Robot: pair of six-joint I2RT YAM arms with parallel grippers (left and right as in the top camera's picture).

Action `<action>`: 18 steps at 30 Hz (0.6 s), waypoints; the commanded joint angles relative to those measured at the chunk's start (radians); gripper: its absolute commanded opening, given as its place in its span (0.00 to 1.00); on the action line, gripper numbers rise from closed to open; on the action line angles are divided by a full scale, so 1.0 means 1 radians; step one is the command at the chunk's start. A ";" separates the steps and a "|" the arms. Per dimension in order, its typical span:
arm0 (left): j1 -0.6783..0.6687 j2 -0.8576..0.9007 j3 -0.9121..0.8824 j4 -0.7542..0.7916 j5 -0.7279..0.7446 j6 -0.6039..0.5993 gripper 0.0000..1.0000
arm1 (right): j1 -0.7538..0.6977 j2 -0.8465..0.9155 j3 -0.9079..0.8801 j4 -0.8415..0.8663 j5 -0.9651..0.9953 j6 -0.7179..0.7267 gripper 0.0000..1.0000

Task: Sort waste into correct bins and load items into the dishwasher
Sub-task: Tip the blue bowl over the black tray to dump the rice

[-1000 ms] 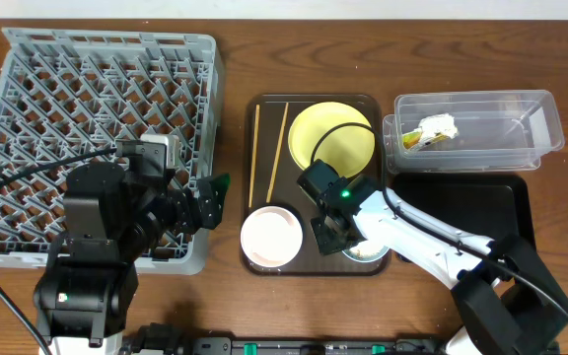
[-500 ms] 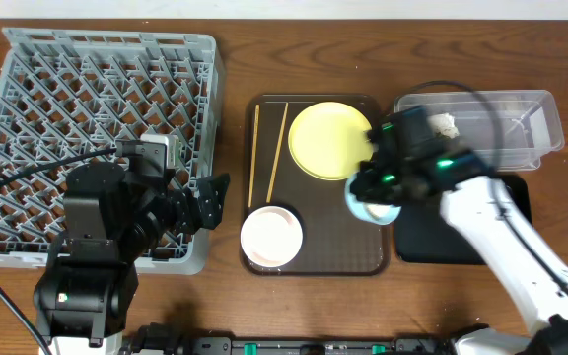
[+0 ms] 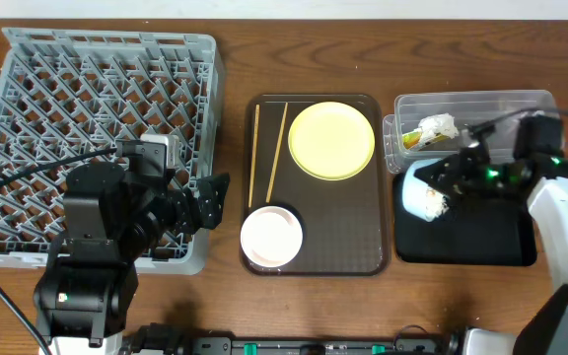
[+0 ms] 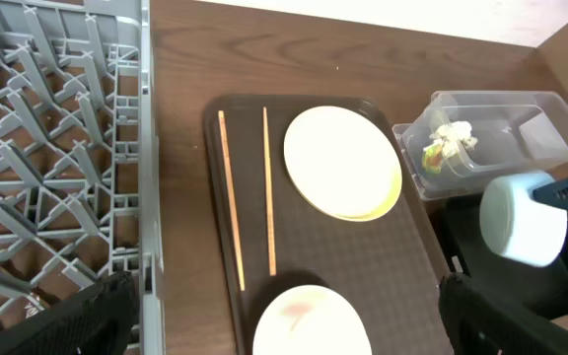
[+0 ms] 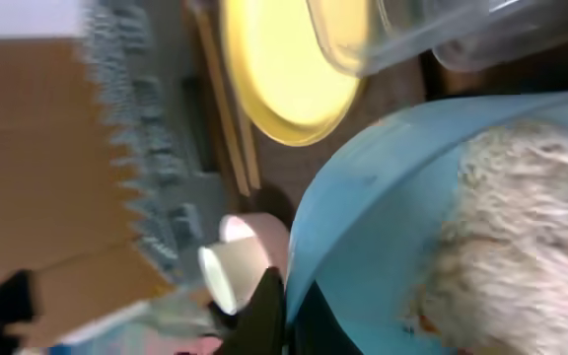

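Cream-white round bowl [image 3: 271, 238] sits at the near left of the flat brown serving tray [image 3: 338, 232]. Level with it to the left, the left gripper [image 3: 208, 200] hangs over the near right corner of the large grey plastic dish rack [image 3: 87, 89], its jaws spread wide and holding nothing. To the right of the serving tray lies the shallow black rectangular tray [image 3: 481, 237]. Above its far left part the right gripper [image 3: 454, 179] is clamped on the rim of the round light blue bowl [image 3: 424, 194], which is tipped onto its side. The right wrist view shows beige rice-like grains [image 5: 521, 227] heaped inside the bowl. Farther back on the serving tray, two thin wooden chopsticks [image 3: 256, 153] lie lengthwise along the left, apart from each other, with the round yellow plate [image 3: 331, 140] just beside them on the right. Farthest on the right, the clear plastic rectangular tub [image 3: 526, 133] stands just behind the black tray, with a yellow-green snack wrapper and white paper napkin [image 3: 432, 130] in its left end.
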 commanded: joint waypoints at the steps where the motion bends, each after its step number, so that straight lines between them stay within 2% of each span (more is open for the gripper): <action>1: 0.002 -0.002 0.021 0.001 0.014 -0.006 0.98 | -0.058 0.026 -0.043 0.045 -0.312 -0.121 0.01; 6: 0.002 -0.002 0.021 0.001 0.014 -0.006 0.98 | -0.096 0.041 -0.118 0.083 -0.380 -0.206 0.01; 12: 0.002 -0.002 0.021 0.001 0.014 -0.006 0.98 | -0.155 0.041 -0.184 0.110 -0.560 -0.369 0.01; 18: 0.002 -0.002 0.021 0.001 0.014 -0.006 0.98 | -0.234 0.041 -0.203 0.101 -0.598 -0.397 0.01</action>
